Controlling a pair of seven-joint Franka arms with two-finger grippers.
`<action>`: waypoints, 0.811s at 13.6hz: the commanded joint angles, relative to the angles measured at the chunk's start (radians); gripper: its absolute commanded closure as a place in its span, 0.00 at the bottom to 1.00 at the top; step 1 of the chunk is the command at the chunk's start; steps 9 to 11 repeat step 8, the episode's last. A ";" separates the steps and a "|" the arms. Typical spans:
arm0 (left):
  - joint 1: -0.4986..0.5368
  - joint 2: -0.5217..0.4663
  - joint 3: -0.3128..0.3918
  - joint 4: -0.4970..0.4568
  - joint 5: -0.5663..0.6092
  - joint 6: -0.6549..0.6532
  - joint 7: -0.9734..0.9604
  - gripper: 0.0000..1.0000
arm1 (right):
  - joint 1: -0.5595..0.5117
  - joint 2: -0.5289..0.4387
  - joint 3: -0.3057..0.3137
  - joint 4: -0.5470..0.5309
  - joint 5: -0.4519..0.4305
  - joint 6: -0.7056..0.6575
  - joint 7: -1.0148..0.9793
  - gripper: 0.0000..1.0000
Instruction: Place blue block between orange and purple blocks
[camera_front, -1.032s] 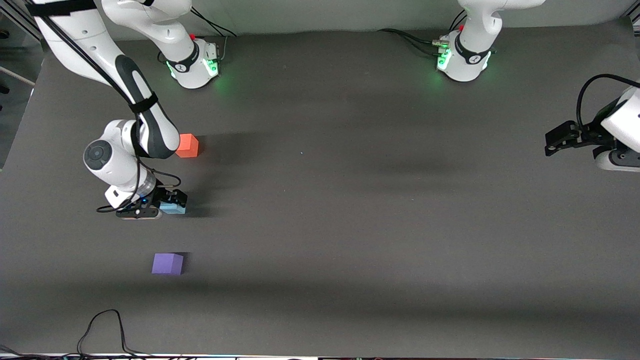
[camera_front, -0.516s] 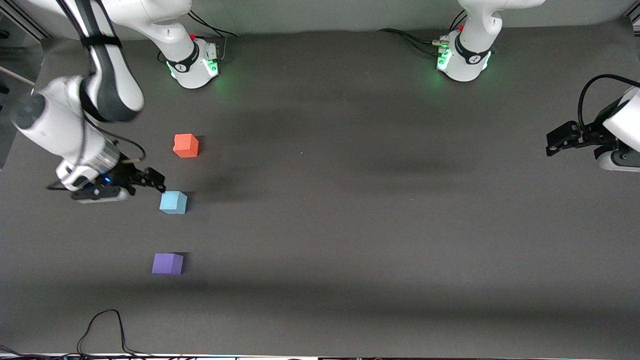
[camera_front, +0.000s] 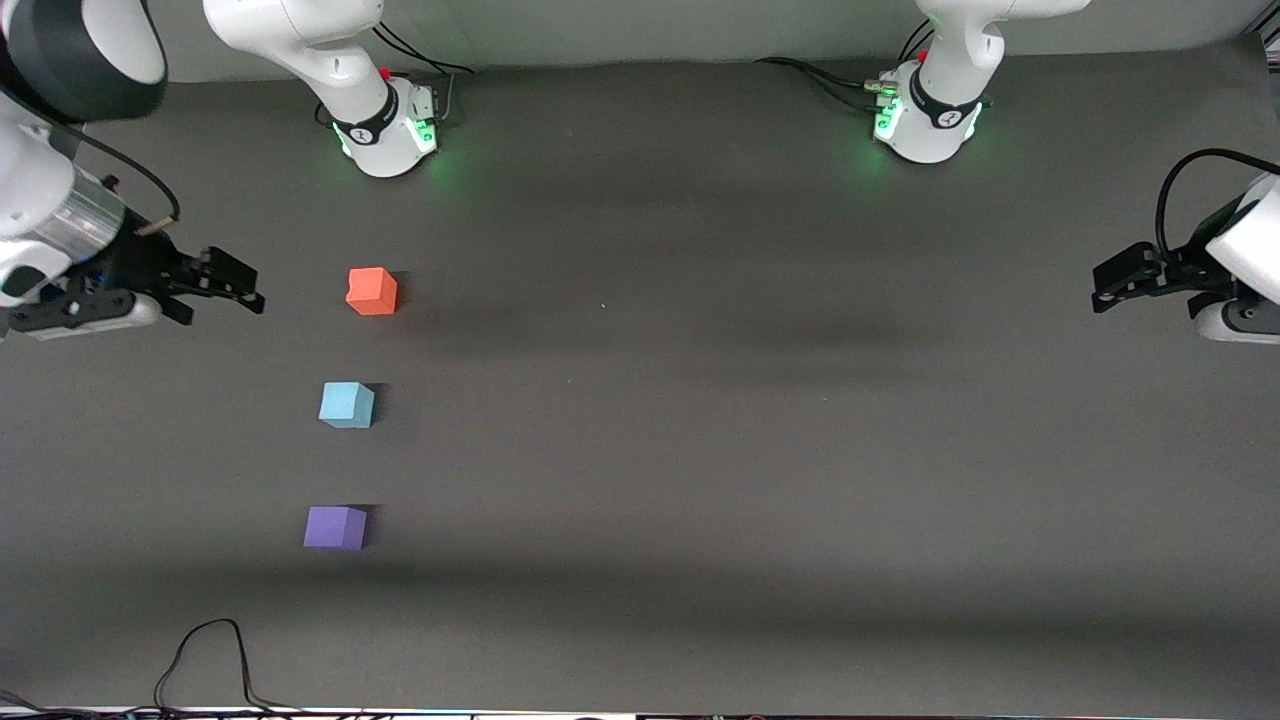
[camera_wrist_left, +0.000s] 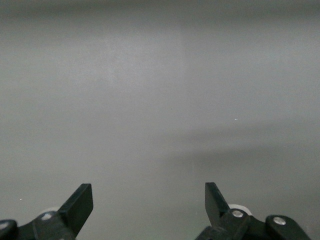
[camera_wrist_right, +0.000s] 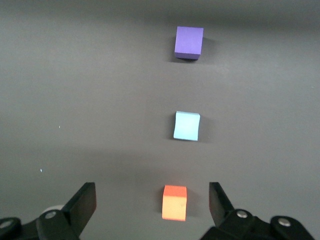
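Three small cubes stand in a row on the dark table toward the right arm's end. The blue block (camera_front: 346, 404) (camera_wrist_right: 186, 125) rests between the orange block (camera_front: 372, 291) (camera_wrist_right: 174, 202) and the purple block (camera_front: 335, 527) (camera_wrist_right: 189, 42), apart from both. The purple block is the nearest to the front camera. My right gripper (camera_front: 238, 283) (camera_wrist_right: 151, 192) hangs open and empty over the table's edge at its own end, level with the orange block and clear of it. My left gripper (camera_front: 1105, 285) (camera_wrist_left: 149, 190) waits open over bare table at the left arm's end.
The two arm bases (camera_front: 385, 130) (camera_front: 930, 120) stand along the table's edge farthest from the front camera. A black cable (camera_front: 210, 650) loops onto the table at the edge nearest that camera, not far from the purple block.
My right gripper has let go of the blue block, risen and drawn back toward its own end of the table. The blue block stays where it was set. The left arm has not moved.
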 joint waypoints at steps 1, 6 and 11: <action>0.005 -0.012 -0.002 -0.010 -0.014 0.008 0.002 0.00 | 0.007 -0.055 -0.002 0.006 -0.021 -0.044 0.018 0.00; 0.005 -0.012 -0.004 -0.010 -0.014 0.008 0.001 0.00 | 0.004 -0.054 -0.013 0.114 -0.021 -0.137 0.018 0.00; 0.005 -0.013 -0.004 -0.010 -0.014 0.008 -0.001 0.00 | 0.006 -0.058 -0.012 0.128 -0.022 -0.157 0.016 0.00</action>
